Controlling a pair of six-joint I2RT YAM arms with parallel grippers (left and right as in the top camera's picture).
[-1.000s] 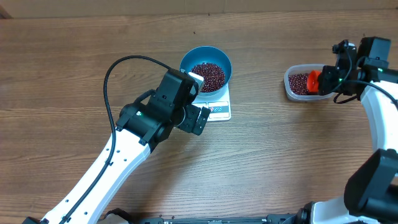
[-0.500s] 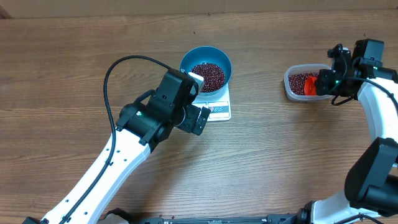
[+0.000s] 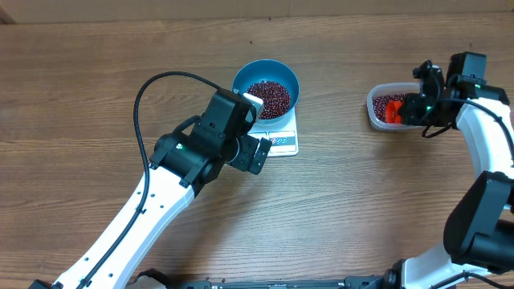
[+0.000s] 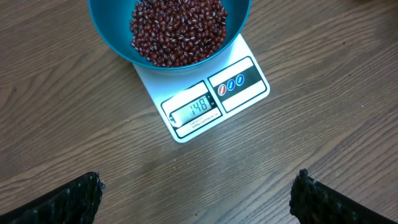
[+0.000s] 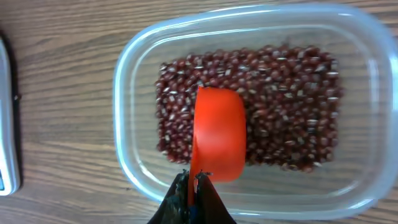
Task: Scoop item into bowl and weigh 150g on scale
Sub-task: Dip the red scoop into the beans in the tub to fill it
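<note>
Two grams short, by my reading of the scale (image 4: 245,84): its display (image 4: 196,111) appeared to show 148. The bowl (image 4: 102,28) sat on the scale with the beans (image 4: 177,31) heaped in its bottom. Above the scale's front edge hung the left gripper (image 4: 199,202), fingers (image 4: 68,199) spread wide with nothing between them. I judged it was there only to watch the readout.

Noted the right gripper (image 5: 193,186) clamped tight on the handle of the orange scoop (image 5: 217,134). The scoop's long axis ran straight out from the fingertips, its cup end lying over the beans in the clear tub (image 5: 124,81), roughly mid-tub. I could not tell whether the cup held any beans.

Relation that mattered: seen from above, the bowl lay well apart from the tub, off to the right arm's left across bare table (image 3: 337,185). The right arm was nearer the tub and had the tool, so the top-up fell to it. I judged only a few beans were wanted; a full cup would overshoot.
</note>
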